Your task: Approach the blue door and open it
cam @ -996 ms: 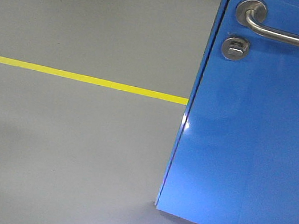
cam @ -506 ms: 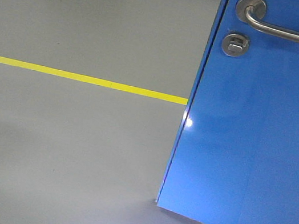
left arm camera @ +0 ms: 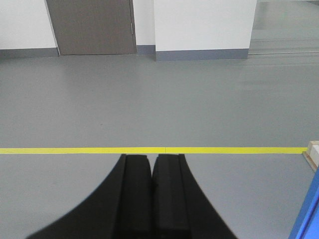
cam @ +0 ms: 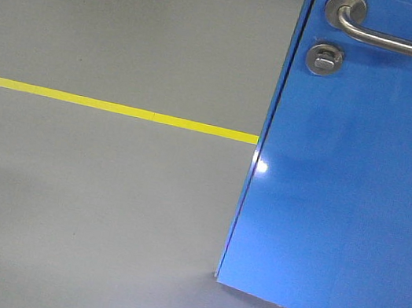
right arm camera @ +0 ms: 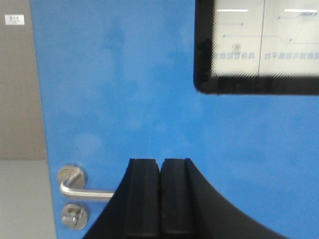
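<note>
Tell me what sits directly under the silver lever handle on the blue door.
Under the silver metal lever handle on the glossy blue door sits a round silver thumb-turn lock. In the right wrist view, the shut black right claw covers the lever's far end.

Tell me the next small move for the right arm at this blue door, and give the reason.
Probably open the right tool and ease it left and down toward the lever handle. Its jaws are shut on nothing, and it points at the bare panel of the blue door, right of the lever's pivot. The left tool, also shut, faces open floor.
</note>
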Controlling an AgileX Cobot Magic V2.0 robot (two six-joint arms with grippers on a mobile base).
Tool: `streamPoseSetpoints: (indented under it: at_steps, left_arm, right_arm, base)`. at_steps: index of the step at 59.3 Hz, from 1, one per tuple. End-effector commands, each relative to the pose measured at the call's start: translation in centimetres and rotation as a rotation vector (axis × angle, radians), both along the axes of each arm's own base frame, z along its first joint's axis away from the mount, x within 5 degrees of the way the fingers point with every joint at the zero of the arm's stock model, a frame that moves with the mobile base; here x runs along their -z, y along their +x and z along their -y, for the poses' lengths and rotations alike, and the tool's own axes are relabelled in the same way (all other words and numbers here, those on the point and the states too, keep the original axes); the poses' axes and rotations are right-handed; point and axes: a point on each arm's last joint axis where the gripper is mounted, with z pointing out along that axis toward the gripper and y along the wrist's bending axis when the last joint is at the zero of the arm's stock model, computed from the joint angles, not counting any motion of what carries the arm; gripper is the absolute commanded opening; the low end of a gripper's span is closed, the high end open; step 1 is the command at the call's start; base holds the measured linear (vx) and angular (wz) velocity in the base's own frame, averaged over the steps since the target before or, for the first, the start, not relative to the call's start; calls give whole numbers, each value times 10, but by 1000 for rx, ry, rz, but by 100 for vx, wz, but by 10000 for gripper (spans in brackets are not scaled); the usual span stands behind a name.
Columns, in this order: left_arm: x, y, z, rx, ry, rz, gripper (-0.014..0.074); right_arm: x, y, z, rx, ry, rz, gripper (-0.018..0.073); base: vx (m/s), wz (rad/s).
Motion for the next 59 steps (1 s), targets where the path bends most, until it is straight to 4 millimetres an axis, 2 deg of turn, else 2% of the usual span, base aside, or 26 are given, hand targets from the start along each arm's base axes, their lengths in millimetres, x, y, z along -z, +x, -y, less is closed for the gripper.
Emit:
streamPoseSetpoints:
  at_steps: [1, 12, 24, 31, 40, 45, 59]
  left_arm:
    - [-17, -1, 1, 11, -9, 123, 73]
    - [-17, -1, 1, 11, -9, 123, 73]
    - [-17, -1, 1, 11, -9, 123, 73]
    - [-17, -1, 1, 11, -9, 123, 73]
    - [-17, -1, 1, 11, -9, 123, 73]
    - [-17, -1, 1, 11, -9, 123, 73]
    - [-17, -1, 1, 11, -9, 123, 73]
  right_arm:
    - [-2, -8, -3, 6, -32, 69, 12]
    - [19, -23, -8, -121, -94, 149, 12]
    - [60, -23, -1, -245, -189, 191, 12]
    - [93, -15, 2, -255, -89, 170, 12]
    - [129, -1, 2, -264, 45, 56, 12]
    - [139, 1, 1, -271, 45, 20, 12]
    - [145, 4, 4, -229, -13, -16, 12]
  base:
    - [0, 0]
    - [0, 0]
    - [0, 0]
    - [0, 0]
    - [0, 0]
    - [0, 0]
    - [0, 0]
